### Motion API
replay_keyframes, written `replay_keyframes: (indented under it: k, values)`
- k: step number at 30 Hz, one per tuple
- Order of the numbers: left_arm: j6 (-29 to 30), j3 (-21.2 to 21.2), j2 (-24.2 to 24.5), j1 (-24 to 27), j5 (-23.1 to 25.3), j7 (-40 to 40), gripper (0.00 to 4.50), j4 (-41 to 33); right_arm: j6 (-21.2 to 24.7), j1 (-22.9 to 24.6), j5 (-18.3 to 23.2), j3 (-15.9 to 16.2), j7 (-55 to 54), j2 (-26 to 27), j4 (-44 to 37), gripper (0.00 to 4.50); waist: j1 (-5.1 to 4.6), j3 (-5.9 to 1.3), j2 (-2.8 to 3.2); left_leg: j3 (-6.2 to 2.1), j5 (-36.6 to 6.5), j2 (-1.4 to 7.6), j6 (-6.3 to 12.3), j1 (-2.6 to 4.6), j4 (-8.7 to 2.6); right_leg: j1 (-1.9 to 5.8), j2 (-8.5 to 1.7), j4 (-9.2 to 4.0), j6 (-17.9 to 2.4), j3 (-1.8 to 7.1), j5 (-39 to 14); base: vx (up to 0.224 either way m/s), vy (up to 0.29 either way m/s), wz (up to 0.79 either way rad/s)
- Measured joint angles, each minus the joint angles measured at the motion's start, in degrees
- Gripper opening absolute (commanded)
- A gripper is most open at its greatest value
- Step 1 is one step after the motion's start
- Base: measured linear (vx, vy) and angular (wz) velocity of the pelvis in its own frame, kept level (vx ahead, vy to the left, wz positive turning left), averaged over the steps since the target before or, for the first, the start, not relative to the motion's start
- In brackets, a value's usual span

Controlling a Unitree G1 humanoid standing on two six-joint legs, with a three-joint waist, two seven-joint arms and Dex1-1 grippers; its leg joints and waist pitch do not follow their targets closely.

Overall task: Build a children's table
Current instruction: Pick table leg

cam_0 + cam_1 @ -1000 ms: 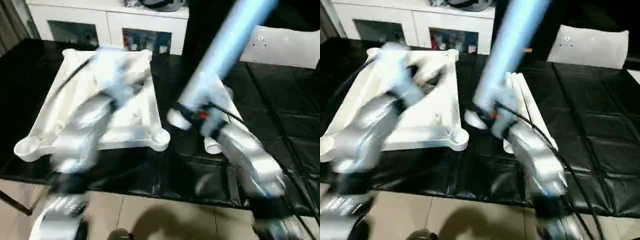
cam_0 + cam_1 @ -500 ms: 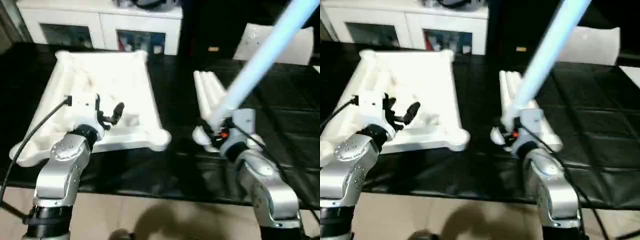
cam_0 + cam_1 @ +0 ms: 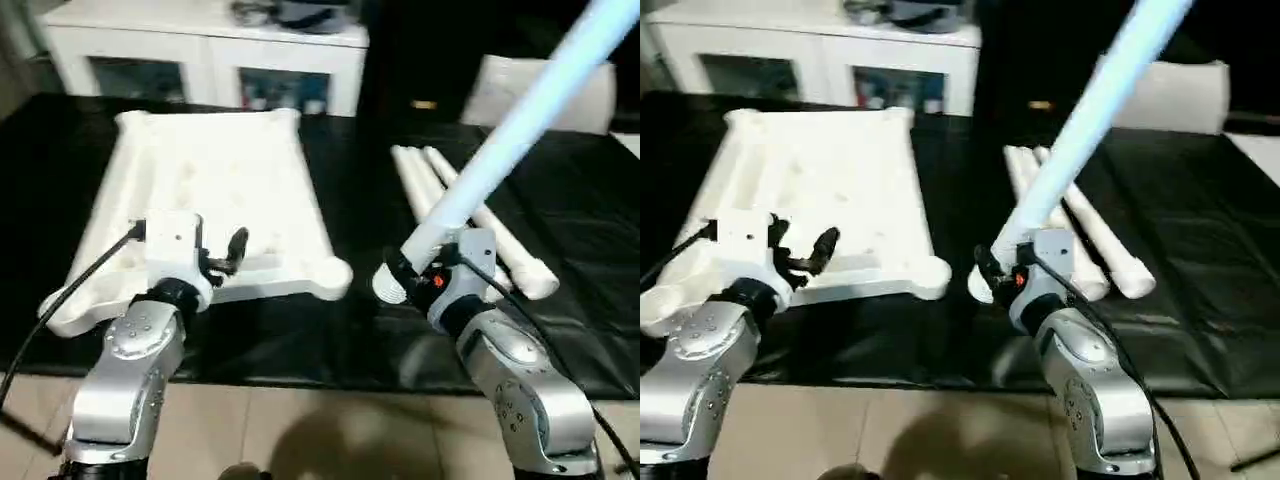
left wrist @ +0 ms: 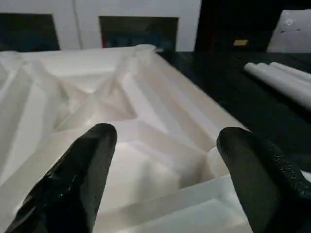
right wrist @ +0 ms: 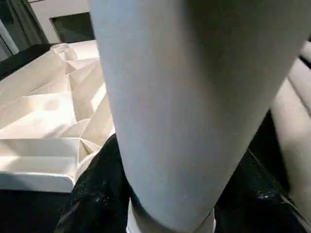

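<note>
Leg (image 3: 520, 110) clenched in right claw (image 3: 425, 272), slanting up and away, left claw (image 4: 163, 160) released, seemingly above tabletop (image 3: 215, 170)

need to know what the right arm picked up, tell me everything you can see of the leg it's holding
The held leg is a long, smooth white tube, plastic by the look of it, with a rounded wide end. It slants up and away from the right gripper, out past the top of the head views. The black fingers close around it near that lower wide end, which pokes out just below them, above the black table cover. It hangs clear of the tabletop and of the other legs lying on the cover.
</note>
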Motion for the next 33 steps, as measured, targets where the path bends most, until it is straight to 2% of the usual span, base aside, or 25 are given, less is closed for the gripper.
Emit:
replay_keyframes:
  k: [3,8,9,10,11,12,13,14,15,16,17,18,19,20,21,22,23,24,26,27,28,30,31,32,33]
  values:
    - [0.01,0.26,0.02,0.04,-0.04,-0.02,3.8,-0.2,-0.22,0.02,-0.33,0.09,-0.08,-0.56,-1.01,1.9,-0.12,-0.01,-0.02,0.0,0.33,0.17,-0.48,-0.05,-0.1,-0.27,0.11,0.31,-0.04,-0.02,0.12,0.0,0.0,0.0]
    - [0.02,0.6,0.21,0.25,-0.22,-0.08,3.8,-0.44,-0.63,0.92,-1.25,0.02,-0.25,-1.04,-1.44,1.9,0.24,-0.15,-0.22,0.19,0.65,0.31,-0.18,-0.17,-0.1,-0.4,0.16,0.32,-0.1,0.04,1.02,0.0,0.0,0.0]
    - [0.14,0.7,0.16,0.27,-0.26,-0.07,3.8,-0.45,-0.17,1.1,-0.76,-0.03,-0.2,-0.91,-1.44,1.9,0.43,-0.19,-0.22,1.0,0.83,0.64,0.13,0.02,-0.07,-1.02,0.36,0.32,0.03,0.61,0.98,0.0,0.0,0.0]
    - [0.15,0.79,0.17,0.43,-0.19,-0.06,3.8,-0.45,-0.05,1.01,-0.14,0.02,-0.01,-0.92,-1.45,1.9,1.28,-0.38,-0.49,2.08,0.44,0.96,0.06,0.04,0.07,-1.22,0.95,0.37,0.18,2.1,1.1,0.067,0.041,-0.38]
    - [0.16,0.81,0.12,0.38,-0.11,-0.05,3.8,-0.43,-0.05,0.92,0.08,0.0,0.14,-0.96,-1.48,1.9,2.04,-0.4,-0.51,2.56,0.06,0.95,0.2,-0.03,0.3,-1.35,1.2,0.31,0.51,3.14,1.23,0.091,0.085,-0.58]
    - [0.16,0.62,-0.24,0.24,-0.12,-0.1,3.8,-0.45,-0.05,0.96,0.08,-0.16,0.15,-1.24,-1.48,1.9,2.97,-0.43,-0.52,2.76,-1.03,0.72,0.6,0.03,1.3,-1.46,1.66,0.21,1.02,4.74,1.33,0.091,0.085,-0.58]
    - [0.14,0.43,-0.35,0.19,-0.12,-0.13,3.8,-0.49,-0.05,0.89,0.03,-0.21,0.15,-1.53,-1.47,1.9,3.67,-0.47,-0.45,1.92,-1.92,0.23,1.52,-0.03,2.74,-1.48,2.04,0.17,1.56,6.06,1.47,0.052,0.153,-0.63]
    - [0.18,0.32,-0.43,0.13,-0.12,-0.11,3.8,-0.5,-0.09,0.89,-0.12,-0.21,0.15,-1.84,-1.47,1.9,3.79,-0.54,-0.32,-0.7,-2.72,-0.53,2.86,-1.04,4.16,-1.41,1.97,0.05,2.05,6.3,1.52,0.05,0.235,-0.46]
    - [0.38,0.13,-0.48,-0.07,-0.01,0.02,3.8,-0.85,-0.35,0.87,-0.44,-0.43,0.1,-2.29,-1.45,1.9,3.39,-0.94,0.51,-2.28,-3.5,-0.98,1.89,-1.78,5.16,-1.27,1.7,-0.04,2.22,6.28,1.67,0.05,0.235,-0.46]
    - [0.68,0.26,-0.24,0.0,0.11,0.17,3.8,-1.24,-0.48,0.83,-0.65,-0.35,0.13,-2.35,-1.37,1.9,2.54,-1.06,0.64,-2.21,-3.55,-1.67,2.3,-1.63,5.22,-1.3,1.54,-0.23,1.63,5.75,1.56,0.062,0.262,0.03]
    - [1.33,0.61,0.16,0.11,0.11,0.33,3.8,-1.41,-0.55,0.54,-0.95,0.09,0.29,-2.18,-1.32,1.9,1.31,-1.0,0.77,-2.11,-3.43,-2.16,3.16,-1.77,5.0,-1.92,1.03,0.76,-1.22,4.76,0.47,0.042,0.258,0.1]
    - [1.97,1.1,0.31,0.25,0.03,0.52,3.8,-1.47,-0.6,0.12,-1.22,1.55,0.7,-1.95,-1.33,1.9,0.41,-0.92,0.91,-1.98,-3.31,-2.41,3.9,-1.89,4.8,-2.85,0.83,4.88,-3.38,1.47,-1.33,0.042,0.258,0.1]
    - [2.36,1.38,0.23,0.25,-0.02,0.59,3.8,-1.55,-0.6,0.2,-1.35,2.49,0.89,-1.95,-1.33,1.9,0.24,-0.83,1.15,-1.91,-2.77,-2.73,3.87,-1.9,4.4,-2.65,1.35,6.26,-3.37,-0.45,-1.76,-0.01,0.218,0.03]
    - [2.68,1.44,0.13,0.25,-0.04,0.67,3.8,-1.91,-0.6,0.08,-1.46,2.89,1.08,-2.04,-1.33,1.9,0.35,-1.06,0.79,-1.62,-2.55,-3.06,4.08,-2.03,4.08,-2.06,2.01,6.04,-3.33,-1.46,-1.74,-0.023,0.154,0.02]
    - [3.05,1.43,-0.25,0.38,-0.05,0.81,3.8,-2.15,-0.62,0.0,-1.5,2.91,1.23,-2.16,-1.33,1.9,0.49,-1.2,0.41,-1.24,-2.15,-4.14,4.39,-2.16,3.44,-0.66,2.75,4.38,-3.06,-2.07,-2.42,-0.023,0.154,0.02]
    - [3.06,1.34,-0.65,0.6,-0.03,1.0,3.8,-2.17,-0.63,-0.37,-1.51,2.9,1.28,-2.55,-1.33,1.9,0.43,-1.31,-0.09,-0.83,-1.98,-4.72,4.2,-2.11,2.95,-0.06,2.23,2.87,-1.54,-1.77,-2.77,-0.053,0.136,-0.02]
    - [3.01,1.22,-0.87,0.89,-0.03,1.09,3.8,-2.16,-0.64,-0.3,-1.51,2.84,1.31,-2.69,-1.33,1.9,0.31,-1.16,0.1,-0.57,-1.55,-5.03,4.22,-1.98,2.36,0.32,1.79,2.27,-1.16,-1.77,-2.25,-0.078,0.111,0.0]
    - [2.66,0.76,-1.26,0.97,-0.04,1.08,3.8,-2.17,-0.63,0.04,-1.48,2.7,1.3,-2.91,-1.32,1.9,0.38,-1.04,0.06,-0.33,-1.33,-5.11,3.84,-1.87,2.02,0.58,1.56,1.61,-1.11,-1.69,-1.64,-0.078,0.111,0.0]
    - [2.13,0.6,-1.68,1.19,-0.07,1.09,3.8,-2.19,-0.63,0.17,-1.35,2.61,1.39,-2.95,-1.33,1.9,0.33,-0.82,0.07,-0.34,-1.3,-5.09,3.77,-1.66,2.06,1.03,1.5,1.16,-1.24,-1.76,-1.21,-0.081,0.062,0.03]
    - [2.11,0.64,-2.03,1.44,-0.22,1.1,3.8,-2.22,-0.63,0.17,-1.3,2.49,1.53,-2.94,-1.33,1.9,0.12,-0.6,0.12,-0.32,-1.43,-5.09,3.98,-1.23,2.06,1.39,1.48,0.97,-1.31,-1.77,-1.18,-0.08,0.054,0.01]
    - [2.11,0.73,-2.14,1.63,-0.44,1.12,3.8,-2.24,-0.63,0.17,-1.27,2.48,1.65,-2.91,-1.33,1.9,-0.02,-0.44,0.18,-0.33,-1.54,-5.09,4.11,-1.0,2.05,1.44,1.49,0.78,-1.04,-1.81,-1.35,-0.075,0.047,0.0]
    - [1.95,0.54,-1.93,1.71,0.56,1.6,3.8,-2.26,-0.56,0.14,-0.96,2.28,1.81,-2.86,-1.33,1.9,-0.35,-0.18,0.15,-0.33,-1.54,-5.1,4.09,-0.97,1.99,1.53,1.46,0.52,-0.89,-1.86,-1.44,-0.075,0.034,0.02]
    - [1.8,0.36,-2.0,1.64,1.1,1.97,3.8,-2.26,-0.43,0.14,-0.52,2.04,1.88,-2.91,-1.32,1.9,-0.64,-0.01,0.32,-1.56,-1.45,-5.98,3.97,-1.54,1.54,2.38,0.53,0.38,-0.97,-3.24,-1.5,-0.117,0.027,0.23]
    - [1.75,0.05,-2.1,1.44,1.29,2.19,3.8,-2.25,-0.32,0.14,-0.26,1.77,1.91,-3.05,-1.31,1.9,-1.23,0.06,0.4,-2.68,-1.13,-6.81,3.42,-1.76,0.96,2.42,-0.02,0.24,-1.42,-4.35,-1.82,-0.096,0.004,0.52]
    - [1.59,-0.44,-2.3,0.97,1.51,2.34,3.8,-2.26,-0.31,0.1,-0.22,1.58,1.9,-3.31,-1.31,1.9,-1.81,0.07,0.42,-4.31,-0.64,-7.74,2.61,-1.86,0.14,2.44,0.0,0.41,-2.42,-4.82,-2.31,-0.096,0.004,0.52]
